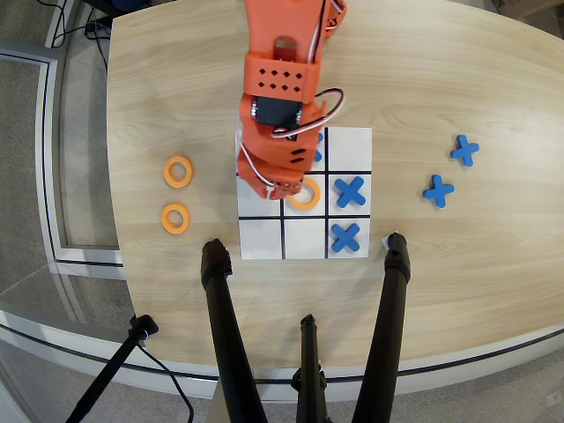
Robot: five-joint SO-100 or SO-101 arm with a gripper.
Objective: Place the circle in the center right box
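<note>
My orange gripper hangs over the view-left cell of the middle row of the white nine-cell board; this is the center right box, opposite that row's blue cross. The arm's body hides the fingers from above. They are shut, but I cannot tell whether they hold a circle. One orange ring lies in the board's central cell, partly under the gripper. Two more orange rings lie on the wood left of the board.
Blue crosses sit in the top middle cell, half hidden, and the bottom right cell. Two spare crosses lie right of the board. Black tripod legs rise at the near table edge.
</note>
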